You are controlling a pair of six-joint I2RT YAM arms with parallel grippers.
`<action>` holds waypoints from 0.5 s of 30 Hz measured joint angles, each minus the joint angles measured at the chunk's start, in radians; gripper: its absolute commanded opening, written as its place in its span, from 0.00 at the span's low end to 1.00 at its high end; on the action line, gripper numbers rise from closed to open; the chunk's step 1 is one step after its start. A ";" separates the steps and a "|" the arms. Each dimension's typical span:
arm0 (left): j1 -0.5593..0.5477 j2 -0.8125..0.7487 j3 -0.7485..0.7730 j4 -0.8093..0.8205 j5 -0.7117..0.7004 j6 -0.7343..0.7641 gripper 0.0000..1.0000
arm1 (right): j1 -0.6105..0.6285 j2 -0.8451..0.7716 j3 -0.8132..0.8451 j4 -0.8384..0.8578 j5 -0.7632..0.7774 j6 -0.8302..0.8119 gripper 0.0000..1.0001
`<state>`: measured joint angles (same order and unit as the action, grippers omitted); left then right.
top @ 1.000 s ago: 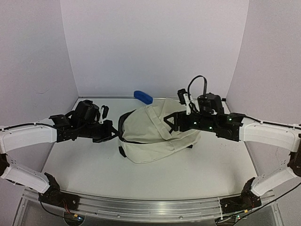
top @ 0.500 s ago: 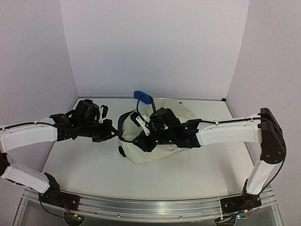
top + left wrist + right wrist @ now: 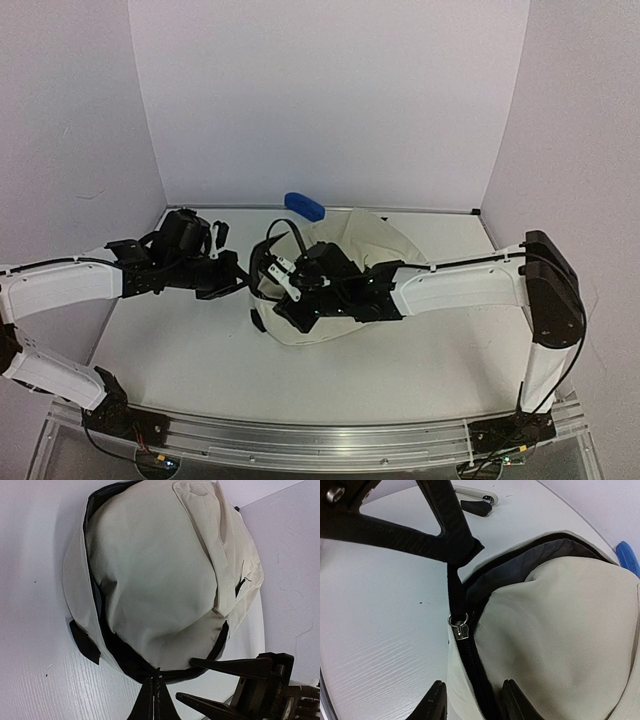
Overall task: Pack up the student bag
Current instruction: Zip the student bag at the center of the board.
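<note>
Over at the left rim of the student bag [image 3: 372, 246], the left fingers [image 3: 156, 695] are clamped shut on the black edge, pinning it taut. The bag lies on its side mid-worktop [image 3: 180, 345], cream flap folded over, with a blue object [image 3: 303, 206] behind it. The right fingers [image 3: 438, 702] sit apart, straddling the zip line just short of the silver zip pull [image 3: 458, 628], and nothing is gripped there yet. This looks like the closing stage: zipping it up. Next call, I'd say, is to nudge forward onto that little pull, pinch it, then run it along the track while the left arm holds tension. Against a second ago, the right arm has swung across from the bag's right side, its fingers narrowing. The bag lies much as before, and the left arm is unmoved.
</note>
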<state>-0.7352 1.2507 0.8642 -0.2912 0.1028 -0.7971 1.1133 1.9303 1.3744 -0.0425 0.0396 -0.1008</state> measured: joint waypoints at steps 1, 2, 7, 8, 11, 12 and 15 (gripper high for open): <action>0.001 0.000 0.000 0.000 0.000 0.000 0.00 | 0.000 0.004 0.003 0.000 0.003 -0.003 0.25; 0.003 0.000 0.000 0.000 0.000 0.000 0.00 | 0.000 0.009 0.006 -0.002 0.008 -0.004 0.21; 0.009 0.000 0.002 -0.008 0.000 0.003 0.00 | 0.000 0.025 0.012 -0.003 0.027 -0.018 0.01; 0.010 0.000 0.003 -0.010 0.000 0.004 0.00 | 0.002 0.025 0.013 -0.003 0.030 -0.013 0.00; 0.013 0.000 0.004 -0.016 -0.002 0.011 0.00 | 0.005 0.025 0.013 -0.002 0.039 -0.013 0.00; 0.016 0.000 0.004 -0.018 -0.002 0.014 0.00 | 0.005 0.025 0.013 -0.002 0.042 -0.012 0.00; 0.030 0.000 0.006 -0.028 -0.003 0.031 0.00 | 0.011 0.021 0.007 0.009 0.050 -0.008 0.00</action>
<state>-0.7049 1.2507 0.8707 -0.3191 0.0996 -0.7656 1.1245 1.9518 1.3813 -0.0337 0.0897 -0.1085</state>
